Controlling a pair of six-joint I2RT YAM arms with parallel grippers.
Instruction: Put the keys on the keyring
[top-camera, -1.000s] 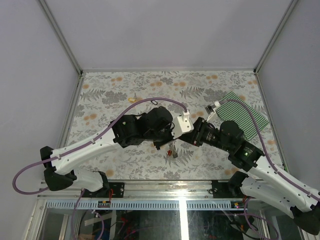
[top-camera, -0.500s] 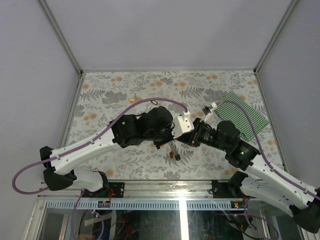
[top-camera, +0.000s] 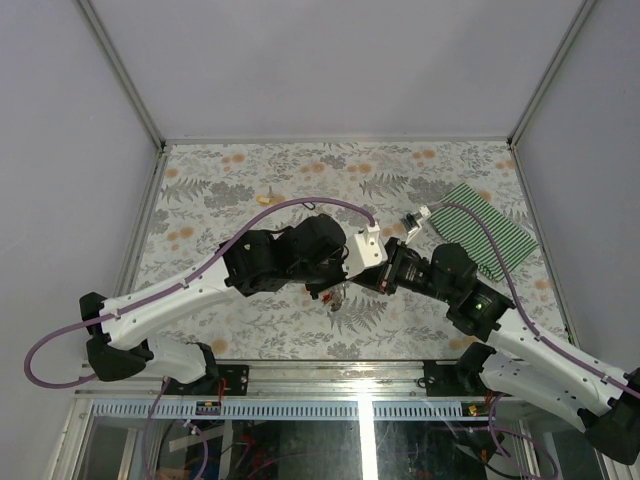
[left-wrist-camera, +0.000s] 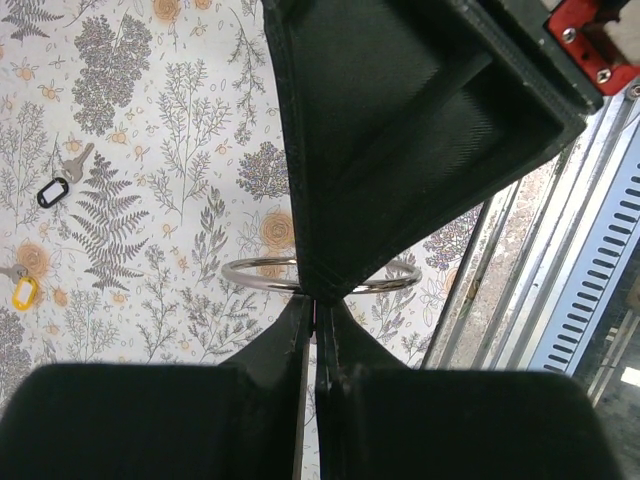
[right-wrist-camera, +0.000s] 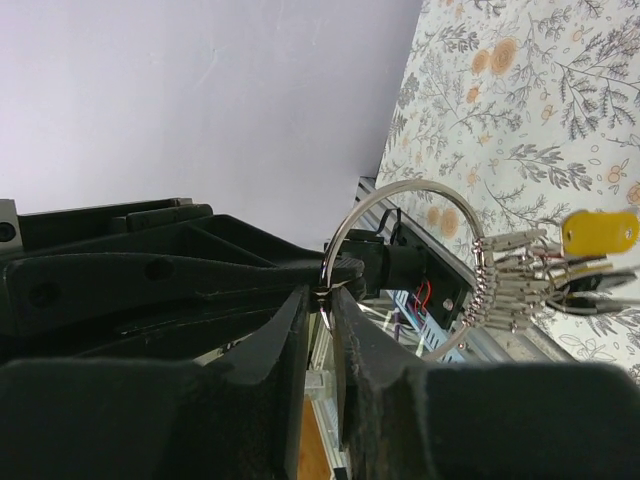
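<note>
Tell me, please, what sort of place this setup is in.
Most likely a robotics lab test cell: plain pale walls box in a table with a floral cover, left arm and right arm are bolted by a metal rail at its near edge, with loose wiring below.

A green striped mat (top-camera: 490, 232) lies flat at the right side of the floral table (top-camera: 220, 180).

The right gripper (right-wrist-camera: 322, 300) has slid left and narrowed its jaws around the keyring (left-wrist-camera: 227, 272) — just beside the left gripper (left-wrist-camera: 315, 305); the hanging keys (right-wrist-camera: 515, 272) have drifted up-left.
</note>
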